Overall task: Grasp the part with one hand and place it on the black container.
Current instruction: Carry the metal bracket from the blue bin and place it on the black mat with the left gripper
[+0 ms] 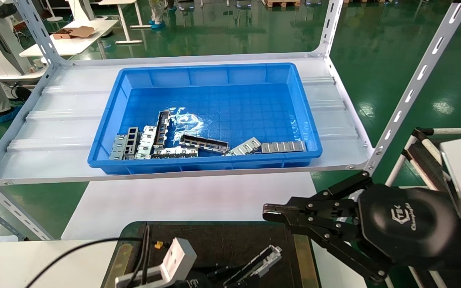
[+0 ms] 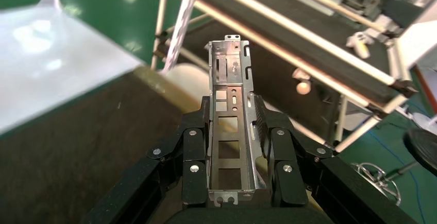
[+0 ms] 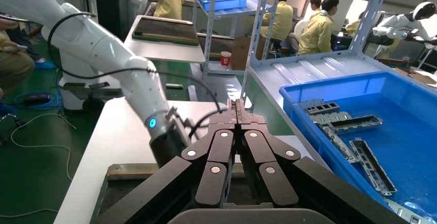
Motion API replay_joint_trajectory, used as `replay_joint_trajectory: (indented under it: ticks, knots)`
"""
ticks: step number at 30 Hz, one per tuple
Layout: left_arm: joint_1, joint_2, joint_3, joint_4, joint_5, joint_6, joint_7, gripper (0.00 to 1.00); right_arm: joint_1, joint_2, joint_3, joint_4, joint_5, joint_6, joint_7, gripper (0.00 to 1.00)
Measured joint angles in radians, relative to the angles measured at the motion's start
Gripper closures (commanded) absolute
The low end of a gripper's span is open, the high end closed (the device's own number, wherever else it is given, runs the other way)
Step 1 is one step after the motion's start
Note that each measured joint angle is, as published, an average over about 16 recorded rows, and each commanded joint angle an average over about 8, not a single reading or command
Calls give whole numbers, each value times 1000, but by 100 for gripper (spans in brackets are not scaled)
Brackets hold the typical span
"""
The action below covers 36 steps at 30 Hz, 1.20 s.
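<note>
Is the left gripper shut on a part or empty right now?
Shut on the part. In the left wrist view, the left gripper has its fingers pressed against both long sides of the slotted channel, above the black container.

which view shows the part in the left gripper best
Left wrist view: the part fills the middle, slots clear, clamped between the left gripper's fingers. The head view shows most of its length over the black container; the right wrist view hides it.

Deep blue plastic bin [image 1: 214, 80] sits on the white metal shelf [image 1: 54, 136], behind the flat matte black rectangular tray [image 1: 222, 240], loose silver slotted strips [image 1: 204, 143] inside.
</note>
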Motion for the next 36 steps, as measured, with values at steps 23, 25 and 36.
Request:
replay_joint_trajectory:
  ticks: [23,25,36]
  knots:
    - [122,269,30,81,-6,-544,-65,100,0,1,-1,0,1,1,-1,100]
    - [123,294,26,98,-9,-570,-69,100,0,1,-1,0,1,1,-1,100]
    - [111,424,-11,217,-29,-650,-94,100,0,1,-2,0,1,1,-1,100]
